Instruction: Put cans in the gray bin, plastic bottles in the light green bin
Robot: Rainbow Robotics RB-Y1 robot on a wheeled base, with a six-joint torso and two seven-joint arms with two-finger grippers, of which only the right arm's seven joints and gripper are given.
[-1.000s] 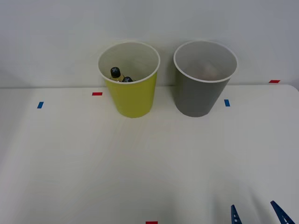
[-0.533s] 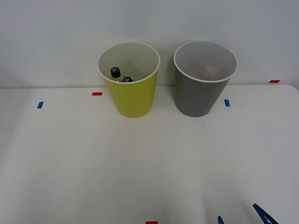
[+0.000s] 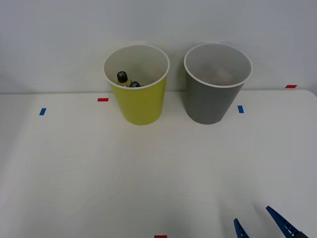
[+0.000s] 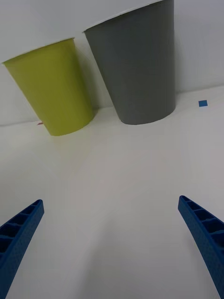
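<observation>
I see my right hand (image 3: 262, 223) low over the near right of the desk (image 3: 148, 168), fingers (image 4: 21, 233) spread, holding nothing | gray bin (image 3: 215, 84) well ahead at the far edge | light green bin (image 3: 138, 87) just left of it, apart | plastic bottles (image 3: 126, 80) inside, black caps showing.

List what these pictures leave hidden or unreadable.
- Gray bin: contents a faint blur in the front view; its wall hides them in the wrist view.
- Plastic bottles: the light green bin hides all but the caps.
- Right gripper: cut off by the front view's bottom edge.
</observation>
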